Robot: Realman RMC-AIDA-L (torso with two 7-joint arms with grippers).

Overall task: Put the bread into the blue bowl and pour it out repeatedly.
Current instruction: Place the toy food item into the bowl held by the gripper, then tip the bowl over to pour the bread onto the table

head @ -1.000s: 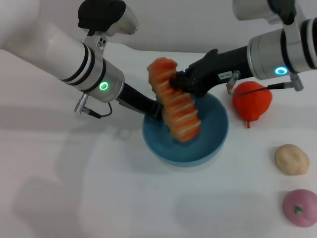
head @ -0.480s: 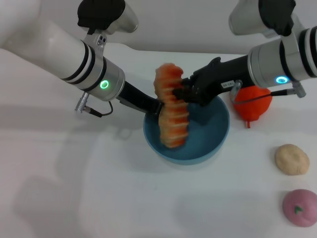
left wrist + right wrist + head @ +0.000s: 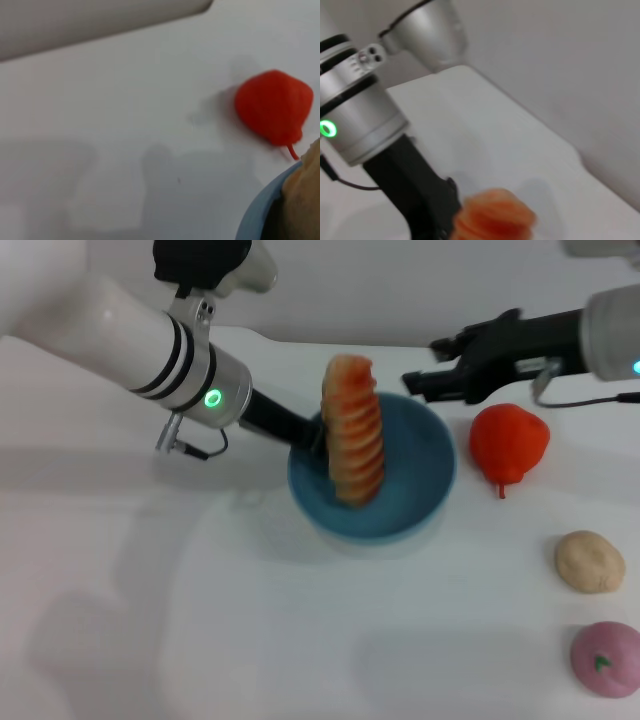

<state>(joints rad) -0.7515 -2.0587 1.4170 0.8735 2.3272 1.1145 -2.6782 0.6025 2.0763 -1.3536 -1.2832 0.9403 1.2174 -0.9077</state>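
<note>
The bread (image 3: 354, 435), a long loaf with orange and cream stripes, stands almost upright in the blue bowl (image 3: 420, 470), its lower end on the bowl's floor and its top above the rim. My left gripper (image 3: 308, 438) is shut on the bowl's left rim, partly hidden behind the bread. My right gripper (image 3: 422, 362) is open and empty, above the table behind the bowl's far right rim and apart from the bread. The left wrist view shows the bowl's rim (image 3: 255, 210) and a bit of bread (image 3: 305, 200). In the right wrist view the bread's top (image 3: 495, 220) is blurred.
A red-orange pear-like fruit (image 3: 510, 440) lies just right of the bowl and is also in the left wrist view (image 3: 274, 106). A beige bun (image 3: 589, 561) and a pink round piece (image 3: 606, 659) sit at the front right. The left arm (image 3: 360, 115) reaches in from the left.
My right gripper let go of the bread and drew back up and to the right. The bread swung from a tilt to nearly upright in the bowl.
</note>
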